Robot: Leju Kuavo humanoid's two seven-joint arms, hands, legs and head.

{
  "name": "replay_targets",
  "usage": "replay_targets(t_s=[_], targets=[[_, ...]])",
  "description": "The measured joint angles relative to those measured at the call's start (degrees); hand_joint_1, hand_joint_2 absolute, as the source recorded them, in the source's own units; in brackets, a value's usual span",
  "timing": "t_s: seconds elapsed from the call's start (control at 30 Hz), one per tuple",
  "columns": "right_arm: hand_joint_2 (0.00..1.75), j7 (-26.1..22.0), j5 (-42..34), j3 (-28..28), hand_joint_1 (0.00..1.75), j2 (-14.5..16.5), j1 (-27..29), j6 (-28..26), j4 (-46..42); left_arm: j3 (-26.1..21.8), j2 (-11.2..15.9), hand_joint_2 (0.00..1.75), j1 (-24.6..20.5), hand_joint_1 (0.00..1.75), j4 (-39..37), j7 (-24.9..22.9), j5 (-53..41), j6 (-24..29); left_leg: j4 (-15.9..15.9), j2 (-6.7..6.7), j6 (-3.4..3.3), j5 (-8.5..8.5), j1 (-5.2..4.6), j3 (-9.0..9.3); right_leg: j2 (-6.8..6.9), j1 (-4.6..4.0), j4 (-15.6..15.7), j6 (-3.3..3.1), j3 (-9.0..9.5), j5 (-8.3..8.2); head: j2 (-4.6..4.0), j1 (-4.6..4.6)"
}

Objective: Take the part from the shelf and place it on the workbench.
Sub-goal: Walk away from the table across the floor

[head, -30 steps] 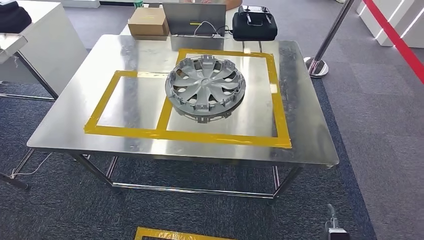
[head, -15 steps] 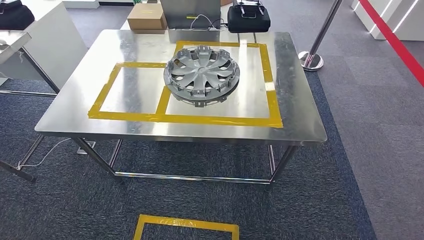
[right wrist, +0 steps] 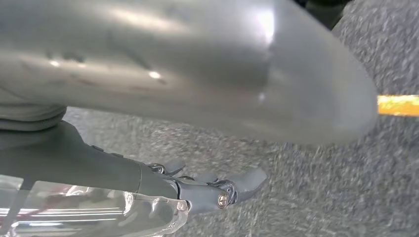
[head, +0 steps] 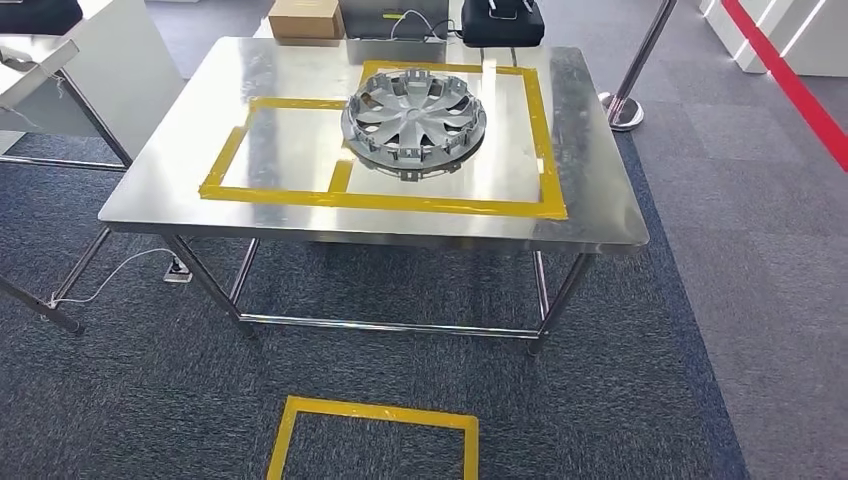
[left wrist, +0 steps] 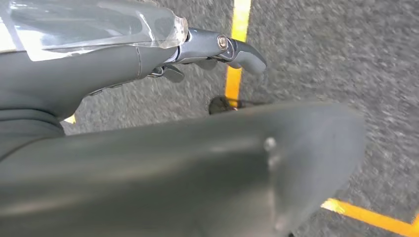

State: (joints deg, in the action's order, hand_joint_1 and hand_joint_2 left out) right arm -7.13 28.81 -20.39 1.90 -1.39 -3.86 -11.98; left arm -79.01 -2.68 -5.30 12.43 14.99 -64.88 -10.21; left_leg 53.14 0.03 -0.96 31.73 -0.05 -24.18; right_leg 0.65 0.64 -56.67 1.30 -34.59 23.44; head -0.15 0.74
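Backing off, the camera now takes in more carpet and the whole desk (head: 600, 215), while the wheel cover (head: 414, 120) lies unmoved. Round, grey, ribbed plastic, it rests flat, spokes upward, inside the larger yellow tape square (head: 548, 130) on brushed steel. Blue-grey carpet surrounds. Left hand (left wrist: 207, 49) and right hand (right wrist: 207, 190) hang, fingers loosely extended, holding nothing.

Glossy brushed-metal workbench (head: 190, 180), matt grey plastic wheel cover (head: 414, 118), shiny yellow tape (head: 440, 205), rough blue-grey carpet (head: 150, 400), cardboard box (head: 305, 18)

Silver part (head: 414, 122), yellow tape (head: 380, 201), steel workbench (head: 180, 180), dark blue carpet (head: 150, 400).
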Motion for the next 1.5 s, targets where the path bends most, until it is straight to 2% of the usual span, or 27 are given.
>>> replay_targets(t_s=[0.07,0.13,0.17,0.2,0.27,0.33,0.37,0.43,0.5,0.53,0.63,0.67,0.7,0.77,0.83,0.9,0.93,1.0,1.03,1.1,1.17,1.2,1.27,1.3,1.37,1.43,1.5], targets=[[0.00,-0.32,0.12,0.00,0.00,-0.02,0.01,0.35,0.22,0.13,-0.01,0.00,-0.01,0.00,-0.03,-0.01,-0.09,-0.08,-0.04,0.32,-0.99,-1.31,0.08,-1.35,-0.15,0.11,-3.53,0.52,-1.33,4.11,0.00,-0.31],[0.00,-0.35,0.19,0.00,0.00,0.00,0.02,0.56,0.33,0.21,0.01,0.00,-0.03,0.00,-0.03,-0.01,-0.15,-0.09,0.04,0.50,-1.48,-2.63,-0.18,-3.00,-0.24,0.10,-11.15,0.77,-3.27,10.15,0.00,-0.55],[0.00,-0.28,0.18,-0.01,0.00,-0.01,0.02,0.65,0.35,0.22,0.01,0.00,-0.02,0.00,-0.03,-0.01,-0.17,-0.09,0.12,0.58,-1.57,-3.30,-0.34,-3.80,-0.26,0.10,-14.80,0.78,-3.85,11.83,0.00,-0.55],[0.00,-0.13,0.18,-0.01,0.00,-0.02,0.02,0.72,0.37,0.24,0.01,0.00,0.00,0.00,-0.04,-0.02,-0.21,-0.09,0.24,0.68,-1.62,-3.94,-0.50,-4.63,-0.27,0.08,-17.03,0.69,-3.72,12.09,0.00,-0.55],[0.00,0.60,0.21,-0.02,0.00,-0.01,0.04,1.00,0.41,0.26,0.01,0.00,0.03,0.00,-0.05,-0.12,-0.26,-0.08,0.68,0.74,-1.60,-5.04,-0.77,-6.25,-0.28,-0.08,-14.89,0.09,-0.26,9.29,0.00,-0.55],[0.00,1.57,0.33,-0.02,0.00,-0.08,-0.03,1.47,0.44,0.29,-0.04,0.00,0.03,0.00,-0.09,-0.42,-0.19,-0.07,1.31,0.74,-1.42,-5.85,-1.00,-7.70,-0.31,-0.51,-5.95,-0.95,6.14,6.91,0.00,-0.53],[0.00,2.03,0.48,-0.02,0.00,-0.14,-0.11,1.77,0.46,0.30,-0.06,0.00,0.02,0.00,-0.14,-0.60,-0.09,-0.06,1.56,0.78,-1.27,-6.25,-1.06,-8.19,-0.33,-0.72,-1.57,-1.31,8.82,6.89,0.00,-0.51],[0.00,2.85,0.85,-0.02,0.00,-0.30,-0.24,2.40,0.52,0.30,-0.08,0.00,-0.01,0.00,-0.24,-0.91,0.18,-0.05,1.77,0.92,-0.81,-7.15,-1.03,-8.87,-0.33,-1.09,2.95,-1.67,10.97,7.59,0.00,-0.50],[0.00,3.49,1.26,-0.02,0.00,-0.38,-0.26,3.02,0.62,0.30,-0.01,0.00,-0.02,0.00,-0.27,-1.15,0.57,0.00,1.96,0.79,-0.24,-7.58,-0.98,-9.53,-0.25,-1.00,3.41,-1.91,10.30,7.02,0.00,-0.53],[0.00,3.76,1.43,-0.02,0.00,-0.44,-0.32,3.28,0.68,0.29,0.01,0.00,-0.01,0.00,-0.30,-1.28,0.79,0.03,2.80,0.56,0.17,-6.57,-0.93,-10.06,-0.16,-0.81,3.42,-2.19,9.76,6.53,0.00,-0.48],[0.00,4.44,1.78,-0.02,0.00,-0.57,-0.57,3.92,0.77,0.28,0.03,0.00,-0.04,0.00,-0.36,-1.59,1.08,0.03,11.78,0.04,1.46,1.12,-0.26,-13.15,0.11,-0.37,2.82,-2.76,7.39,4.96,0.00,-0.02],[0.00,4.59,1.72,-0.03,0.00,-0.57,-0.63,4.07,0.77,0.28,0.03,0.00,-0.07,0.00,-0.36,-1.64,1.06,-0.05,15.61,0.03,1.78,3.06,0.02,-14.07,0.16,-0.31,2.46,-2.71,6.43,4.48,0.00,0.06],[0.00,4.69,1.55,-0.04,0.00,-0.57,-0.68,4.14,0.77,0.28,0.04,0.00,-0.09,0.00,-0.36,-1.68,1.03,-0.16,18.26,0.04,2.06,3.68,0.29,-14.35,0.20,-0.21,2.05,-2.56,5.50,4.00,0.00,0.07],[0.00,4.78,0.95,-0.20,0.00,-0.56,-0.75,4.27,0.77,0.28,0.06,0.00,-0.13,0.00,-0.36,-1.73,0.99,-0.34,17.70,0.07,2.53,1.49,0.83,-12.02,0.26,0.16,1.13,-2.05,3.71,3.20,0.00,0.08],[0.00,4.81,0.32,-0.51,0.00,-0.61,-0.86,4.38,0.76,0.28,0.04,0.00,-0.32,0.00,-0.37,-1.70,1.01,-0.41,10.38,-0.01,3.12,-0.81,1.32,-6.41,0.27,0.46,0.01,-1.35,2.11,2.62,0.00,0.16],[0.00,4.86,-0.12,-0.87,0.00,-0.61,-1.03,4.45,0.76,0.28,0.03,0.00,-0.63,0.00,-0.40,-1.63,1.07,-0.46,4.15,-0.36,3.22,-0.54,1.39,-2.49,0.26,0.46,-0.84,-0.51,0.97,1.96,0.00,0.25],[0.00,5.01,-0.35,-1.04,0.00,-0.60,-1.12,4.47,0.76,0.28,0.04,0.00,-0.74,0.00,-0.42,-1.61,1.10,-0.48,3.05,-0.54,2.99,-0.07,1.25,-2.11,0.26,0.45,-0.98,-0.11,0.57,1.52,0.00,0.29],[0.00,5.49,-0.84,-1.53,0.00,-0.43,-1.20,4.54,0.81,0.28,0.06,0.00,-0.78,0.00,-0.43,-1.67,1.15,-0.45,2.93,-0.48,1.84,-0.39,1.17,-3.08,0.20,0.59,-1.07,0.64,0.05,0.98,0.00,0.25],[0.00,5.77,-1.10,-1.81,0.00,-0.35,-1.18,4.66,0.84,0.28,0.06,0.00,-0.78,0.00,-0.43,-1.75,1.20,-0.43,2.98,-0.34,1.07,-0.86,1.18,-3.75,0.13,0.69,-1.73,0.90,-0.37,1.91,0.00,0.16],[0.00,6.22,-1.64,-2.42,0.00,-0.25,-1.14,4.99,0.90,0.27,0.05,0.00,-0.80,0.00,-0.43,-2.10,1.35,-0.42,2.91,-0.03,-0.20,-2.14,1.10,-5.28,-0.11,0.80,-6.17,1.20,-1.82,6.86,0.00,-0.09],[0.00,6.75,-2.10,-3.03,0.00,-0.18,-1.21,5.43,0.90,0.26,0.07,0.00,-0.79,0.00,-0.43,-2.55,1.48,-0.44,2.96,0.18,-0.67,-3.50,0.73,-6.92,-0.23,0.77,-13.57,1.27,-3.39,12.15,0.00,-0.25],[0.00,7.04,-2.24,-3.32,0.00,-0.12,-1.24,5.61,0.90,0.26,0.07,0.00,-0.78,0.00,-0.43,-2.73,1.55,-0.44,2.98,0.27,-0.75,-4.16,0.52,-7.77,-0.25,0.73,-16.48,1.19,-3.53,12.93,0.00,-0.25],[0.00,7.98,-2.52,-3.87,0.00,0.08,-1.24,5.96,0.90,0.26,0.03,0.00,-0.78,0.00,-0.43,-3.06,1.73,-0.31,3.01,0.39,-0.77,-5.46,0.17,-9.48,-0.26,0.55,-17.55,0.63,-1.47,10.29,0.00,-0.26],[0.00,8.55,-2.65,-4.15,0.00,0.19,-1.23,6.08,0.90,0.26,0.01,0.00,-0.79,0.00,-0.44,-3.33,1.87,-0.12,3.01,0.40,-0.71,-6.07,0.03,-10.13,-0.27,0.36,-15.23,0.14,0.90,8.33,0.00,-0.26],[0.87,9.97,-2.77,-4.68,0.00,0.36,-1.29,6.24,0.89,0.22,-0.20,0.87,-0.81,0.00,-0.47,-4.18,2.27,0.47,3.10,0.40,-0.39,-7.24,-0.24,-10.90,-0.27,-0.19,-6.11,-0.90,7.86,7.52,0.00,-0.26],[1.75,11.19,-2.67,-5.05,0.00,0.55,-1.38,6.25,0.88,0.13,-0.36,1.75,-0.84,0.00,-0.49,-4.83,2.74,0.91,3.19,0.47,0.16,-8.28,-0.32,-11.20,-0.29,-0.69,1.37,-1.41,12.49,9.44,0.00,-0.24],[1.75,11.98,-2.61,-5.29,0.00,0.82,-1.36,6.26,0.88,0.03,-0.35,1.75,-0.85,0.00,-0.49,-4.95,2.98,1.10,3.22,0.53,0.86,-9.00,-0.16,-11.43,-0.27,-0.79,2.96,-1.86,12.72,9.69,0.00,-0.23]])
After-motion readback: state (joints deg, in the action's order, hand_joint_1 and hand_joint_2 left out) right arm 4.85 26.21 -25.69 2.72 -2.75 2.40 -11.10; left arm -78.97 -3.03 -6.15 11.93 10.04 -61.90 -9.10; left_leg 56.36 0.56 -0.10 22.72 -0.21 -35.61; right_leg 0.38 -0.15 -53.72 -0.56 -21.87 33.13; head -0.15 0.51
